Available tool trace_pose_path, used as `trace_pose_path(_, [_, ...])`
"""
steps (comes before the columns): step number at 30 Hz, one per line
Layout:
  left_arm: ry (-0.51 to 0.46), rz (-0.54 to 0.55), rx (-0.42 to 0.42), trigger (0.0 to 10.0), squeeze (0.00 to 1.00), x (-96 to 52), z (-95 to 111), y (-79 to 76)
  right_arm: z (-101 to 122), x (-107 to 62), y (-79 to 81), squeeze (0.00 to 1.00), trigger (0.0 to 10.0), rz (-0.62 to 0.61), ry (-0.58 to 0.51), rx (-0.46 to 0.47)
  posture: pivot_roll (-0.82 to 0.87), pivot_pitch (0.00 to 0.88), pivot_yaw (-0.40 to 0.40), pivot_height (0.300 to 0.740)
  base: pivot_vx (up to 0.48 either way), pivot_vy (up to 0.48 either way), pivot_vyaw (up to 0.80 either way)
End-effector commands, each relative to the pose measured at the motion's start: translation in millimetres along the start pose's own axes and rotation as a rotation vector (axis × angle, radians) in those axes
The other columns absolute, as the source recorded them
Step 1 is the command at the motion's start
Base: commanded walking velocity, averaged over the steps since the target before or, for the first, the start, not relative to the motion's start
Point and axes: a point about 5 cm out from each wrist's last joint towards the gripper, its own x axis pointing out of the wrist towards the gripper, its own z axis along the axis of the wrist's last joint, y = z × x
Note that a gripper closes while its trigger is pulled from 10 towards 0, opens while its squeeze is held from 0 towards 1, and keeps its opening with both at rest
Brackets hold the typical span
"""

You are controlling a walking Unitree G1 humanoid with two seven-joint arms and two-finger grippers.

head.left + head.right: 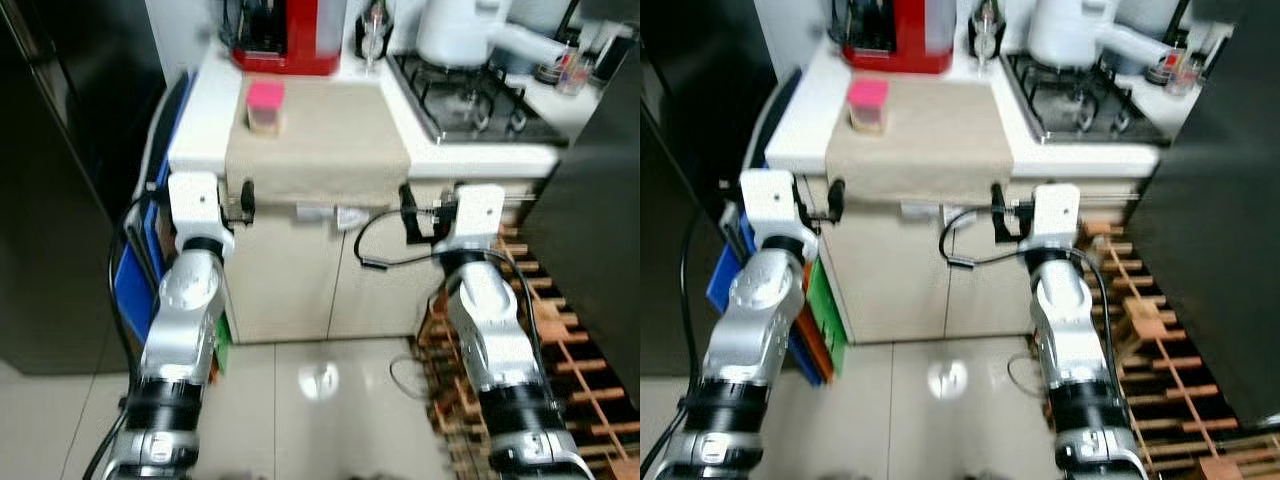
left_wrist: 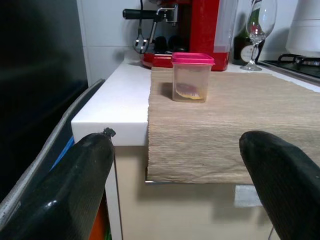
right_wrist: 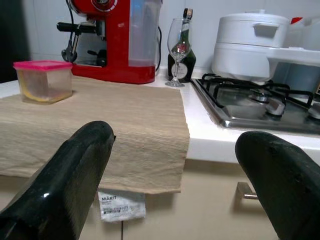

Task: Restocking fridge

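A small clear food container with a pink lid (image 1: 265, 107) stands on a beige mat (image 1: 316, 150) that covers the white counter and hangs over its front edge. The container (image 2: 192, 77) holds something yellowish. Both arms are raised side by side in front of the counter edge. My left gripper (image 2: 180, 185) is open, level with the mat's hanging edge, well short of the container. My right gripper (image 3: 175, 175) is open too, facing the mat's right corner and the container (image 3: 42, 80) far off to its side. A dark fridge (image 1: 70, 170) stands to the left.
A red coffee machine (image 1: 288, 35) and a wine glass (image 3: 178, 50) stand at the back of the counter. A gas hob (image 1: 470, 100) with a white pot (image 3: 250, 42) lies to the right. A wooden rack (image 1: 560, 350) stands on the floor at the right, blue boards (image 1: 130, 285) at the left.
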Motion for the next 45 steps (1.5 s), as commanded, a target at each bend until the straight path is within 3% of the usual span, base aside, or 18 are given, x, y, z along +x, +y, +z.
trace_pose_path(1, [-0.003,0.008,0.005,10.0,0.00,4.3,1.9,2.5,2.0,2.7,0.3,0.00,10.0,0.005,-0.003,0.002,-0.03,0.000,-0.016,0.740,0.000,0.000,0.00])
trace_pose_path(13, [-0.027,-0.004,-0.006,10.0,0.00,7.2,7.1,-4.6,3.6,5.2,1.8,0.00,10.0,0.015,0.000,0.001,-0.03,0.000,-0.017,0.740,0.000,0.000,0.00])
trace_pose_path(17, [-0.040,-0.067,-0.116,10.0,0.00,5.4,9.7,-7.2,1.7,4.3,3.9,0.00,10.0,0.018,0.005,0.005,-0.03,0.000,-0.017,0.740,0.072,0.000,0.00])
trace_pose_path(30, [-0.089,-0.071,-0.097,10.0,0.00,10.0,21.2,-12.1,4.6,8.0,4.6,0.00,10.0,0.029,-0.002,0.002,-0.03,0.000,-0.020,0.740,0.480,0.000,0.00])
trace_pose_path(42, [-0.134,-0.012,-0.105,10.0,0.00,10.9,30.1,-6.1,4.5,8.3,6.2,0.00,10.0,0.033,-0.005,0.002,-0.03,0.000,-0.017,0.740,0.474,0.000,0.00])
trace_pose_path(45, [-0.186,0.024,-0.074,10.0,0.00,10.6,41.0,-2.0,6.2,8.4,7.2,0.00,10.0,0.038,-0.013,0.000,-0.03,0.000,-0.017,0.740,0.308,0.000,0.00])
